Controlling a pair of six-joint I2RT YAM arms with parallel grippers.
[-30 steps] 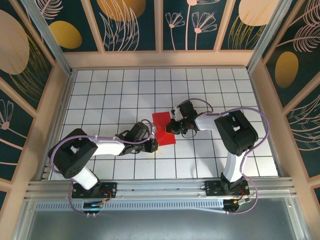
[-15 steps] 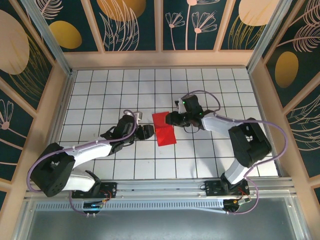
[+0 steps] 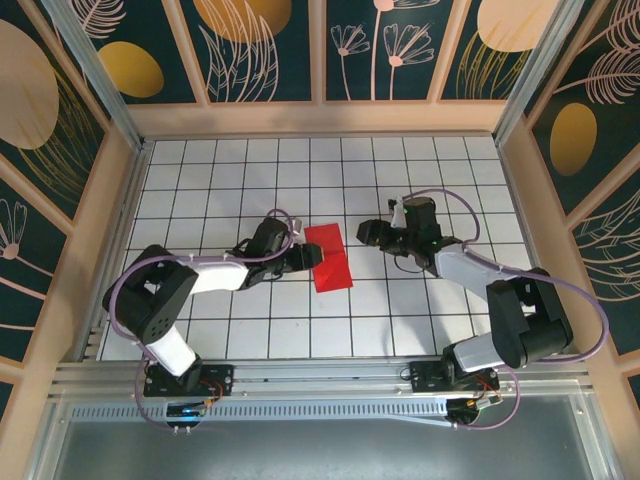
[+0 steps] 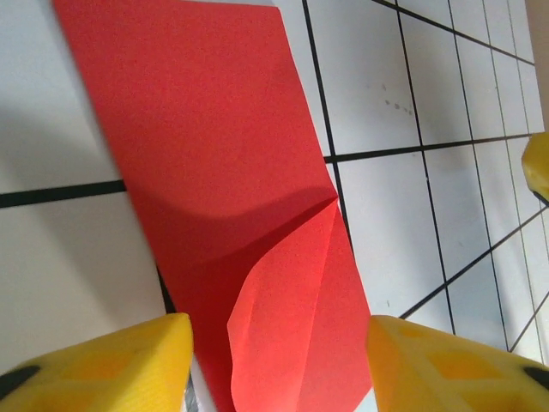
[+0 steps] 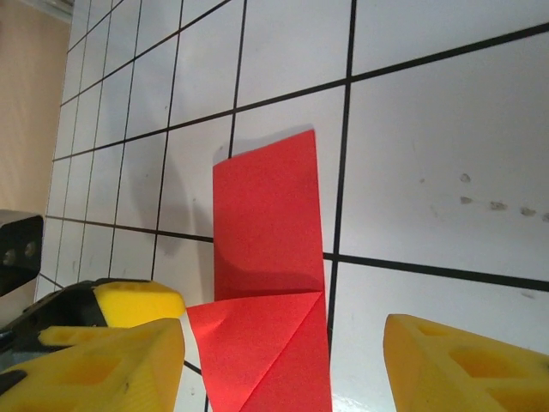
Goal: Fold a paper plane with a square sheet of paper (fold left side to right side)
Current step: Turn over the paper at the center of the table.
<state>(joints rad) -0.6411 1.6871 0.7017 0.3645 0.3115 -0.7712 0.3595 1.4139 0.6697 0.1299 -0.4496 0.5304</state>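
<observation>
Left wrist: curled flap (image 4: 287, 318) on paper (image 4: 206, 129)

A white tabletop (image 3: 200, 190) ruled with black grid lines sits inside a pale wooden frame (image 3: 320, 118), backed by dark teal wall panels (image 3: 400, 50) painted with gold leaves and pink flowers
</observation>
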